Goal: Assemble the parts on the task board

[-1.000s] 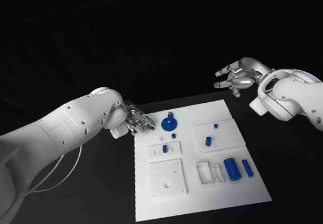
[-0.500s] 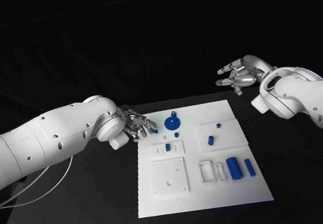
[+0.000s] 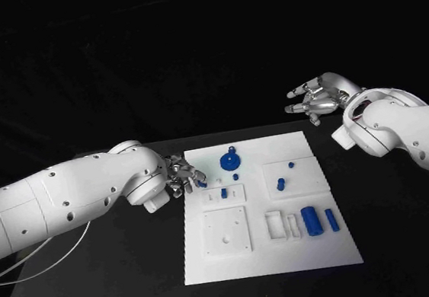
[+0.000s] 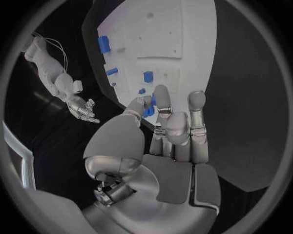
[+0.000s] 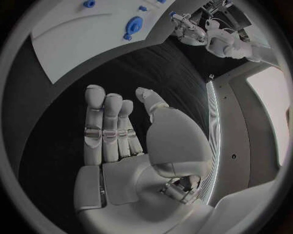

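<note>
**Left hand pinches a small blue part at the board's far-left corner; right hand hangs open**

The black table [image 3: 105,290] carries the white task board [image 3: 265,252] at its middle, long side running away from the robot. The left arm [image 3: 57,202] reaches in low, and the left hand [image 3: 180,173] sits at the board's far-left corner; in the left wrist view its thumb and fingers [image 4: 161,105] close on a small blue part [image 4: 148,109] just above the board's edge. The right arm [image 3: 418,134] is raised off the board's far-right corner, and the right hand [image 3: 317,96] holds nothing, its fingers [image 5: 107,122] straight and side by side, thumb apart.

On the board, a round blue disc part [image 3: 231,162] is near the far edge, just beside the left hand. A blue cylinder [image 3: 310,221] and a slimmer blue bar [image 3: 331,219] lie side by side near the right edge. A short blue peg [image 3: 280,183] stands on a raised square, and a smaller blue peg [image 3: 224,192] stands left of it
</note>
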Motion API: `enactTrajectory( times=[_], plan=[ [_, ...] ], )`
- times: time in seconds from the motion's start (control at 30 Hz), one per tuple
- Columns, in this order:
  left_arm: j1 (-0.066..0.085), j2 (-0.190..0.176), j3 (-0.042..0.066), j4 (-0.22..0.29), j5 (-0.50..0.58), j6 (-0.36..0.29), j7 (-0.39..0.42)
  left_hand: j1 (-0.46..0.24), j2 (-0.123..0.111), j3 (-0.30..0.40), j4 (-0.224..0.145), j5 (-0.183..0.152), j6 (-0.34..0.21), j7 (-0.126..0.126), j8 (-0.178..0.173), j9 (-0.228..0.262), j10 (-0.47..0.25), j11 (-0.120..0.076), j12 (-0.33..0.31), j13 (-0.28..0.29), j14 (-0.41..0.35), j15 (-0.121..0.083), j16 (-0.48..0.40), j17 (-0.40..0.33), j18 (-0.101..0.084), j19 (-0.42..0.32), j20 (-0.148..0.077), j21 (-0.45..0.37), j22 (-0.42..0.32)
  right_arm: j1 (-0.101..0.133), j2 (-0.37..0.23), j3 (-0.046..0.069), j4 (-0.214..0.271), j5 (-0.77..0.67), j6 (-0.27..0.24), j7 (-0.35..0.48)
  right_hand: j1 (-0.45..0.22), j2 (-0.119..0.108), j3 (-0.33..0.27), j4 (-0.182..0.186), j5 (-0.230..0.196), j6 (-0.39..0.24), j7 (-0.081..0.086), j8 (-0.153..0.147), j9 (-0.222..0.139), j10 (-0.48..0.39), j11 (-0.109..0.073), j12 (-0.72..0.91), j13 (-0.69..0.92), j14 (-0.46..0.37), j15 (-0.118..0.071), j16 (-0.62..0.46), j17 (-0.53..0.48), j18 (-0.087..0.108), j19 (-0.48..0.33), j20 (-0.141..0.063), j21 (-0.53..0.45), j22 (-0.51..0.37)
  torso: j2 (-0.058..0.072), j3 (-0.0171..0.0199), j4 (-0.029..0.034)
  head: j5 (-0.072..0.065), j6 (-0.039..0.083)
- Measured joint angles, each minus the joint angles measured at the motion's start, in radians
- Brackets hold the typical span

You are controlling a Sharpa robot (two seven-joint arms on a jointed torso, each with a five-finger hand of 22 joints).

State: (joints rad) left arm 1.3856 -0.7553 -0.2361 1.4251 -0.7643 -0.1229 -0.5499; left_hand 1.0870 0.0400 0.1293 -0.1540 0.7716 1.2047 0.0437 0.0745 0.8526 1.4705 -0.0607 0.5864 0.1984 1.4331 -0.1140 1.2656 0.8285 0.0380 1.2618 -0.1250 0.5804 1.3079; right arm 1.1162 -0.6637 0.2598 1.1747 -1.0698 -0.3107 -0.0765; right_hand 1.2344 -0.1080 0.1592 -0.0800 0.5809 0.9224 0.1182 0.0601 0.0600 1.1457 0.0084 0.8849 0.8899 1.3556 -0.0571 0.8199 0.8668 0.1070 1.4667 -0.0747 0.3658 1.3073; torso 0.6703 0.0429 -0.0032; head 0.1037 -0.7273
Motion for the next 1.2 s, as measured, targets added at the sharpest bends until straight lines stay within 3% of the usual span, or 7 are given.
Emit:
enactTrajectory(
  times=[0.3,0.53,0.8,1.2],
  plan=[
    [-0.021,0.007,-0.006,0.014,-0.049,-0.027,-0.006,0.0,0.0,0.001,-0.001,0.008,0.004,0.003,-0.002,0.006,0.002,0.002,0.004,-0.002,0.0,0.0,0.0,0.002,0.0,0.004,0.004,0.0,0.0,-0.004,-0.001,0.0,0.002,0.0,0.0,0.0,0.0,0.0,0.0,0.0,0.0,-0.001,0.001,0.0,0.0,0.0,0.0,0.0,0.0,0.0,0.0,0.0,0.0,0.0,0.0,0.0,0.0,0.0,0.002,-0.0011,0.0,0.0,-0.001],
    [-0.029,0.019,-0.006,0.014,-0.064,-0.037,-0.008,-0.002,0.001,0.001,-0.001,0.008,0.005,0.002,-0.002,0.009,0.002,0.002,0.004,-0.003,0.0,0.0,0.0,0.002,0.0,0.004,0.004,0.0,0.0,-0.005,-0.001,0.0,0.003,0.0,0.0,0.0,0.0,0.0,0.0,0.0,0.0,-0.001,0.001,0.0,0.0,0.0,0.0,0.0,0.0,0.0,0.0,0.0,0.0,0.0,0.0,0.0,0.0,0.0,0.002,-0.0006,-0.0007,0.0,-0.005],
    [-0.046,0.033,-0.006,0.006,-0.074,-0.038,-0.009,-0.005,0.005,-0.002,-0.004,0.034,0.005,0.002,0.007,0.053,0.002,0.002,0.004,-0.006,0.001,0.001,0.0,0.002,0.0,0.007,0.0,0.0,0.0,-0.005,-0.001,0.0,0.003,0.0,0.0,0.0,0.0,0.0,0.0,0.0,0.0,-0.002,0.002,0.0,0.0,0.0,0.0,0.0,0.0,0.0,0.0,0.0,0.0,0.0,0.0,0.0,0.0,0.0,0.002,0.0006,-0.0013,0.0,-0.006],
    [-0.052,0.04,-0.006,-0.008,-0.091,-0.026,-0.016,-0.011,0.007,-0.002,-0.004,0.034,0.005,0.002,0.006,0.06,0.002,0.002,0.004,-0.006,0.001,0.002,0.0,0.0,0.0,0.007,0.0,0.0,0.0,-0.005,-0.003,0.0,0.006,0.0,0.0,0.0,-0.004,0.004,0.003,-0.003,0.0,0.002,-0.002,0.0,0.0,0.0,0.0,0.0,0.0,0.0,0.0,0.0,0.0,0.0,0.0,0.0,0.003,0.0,0.002,0.0,-0.0012,-0.004,-0.01]
  ],
)
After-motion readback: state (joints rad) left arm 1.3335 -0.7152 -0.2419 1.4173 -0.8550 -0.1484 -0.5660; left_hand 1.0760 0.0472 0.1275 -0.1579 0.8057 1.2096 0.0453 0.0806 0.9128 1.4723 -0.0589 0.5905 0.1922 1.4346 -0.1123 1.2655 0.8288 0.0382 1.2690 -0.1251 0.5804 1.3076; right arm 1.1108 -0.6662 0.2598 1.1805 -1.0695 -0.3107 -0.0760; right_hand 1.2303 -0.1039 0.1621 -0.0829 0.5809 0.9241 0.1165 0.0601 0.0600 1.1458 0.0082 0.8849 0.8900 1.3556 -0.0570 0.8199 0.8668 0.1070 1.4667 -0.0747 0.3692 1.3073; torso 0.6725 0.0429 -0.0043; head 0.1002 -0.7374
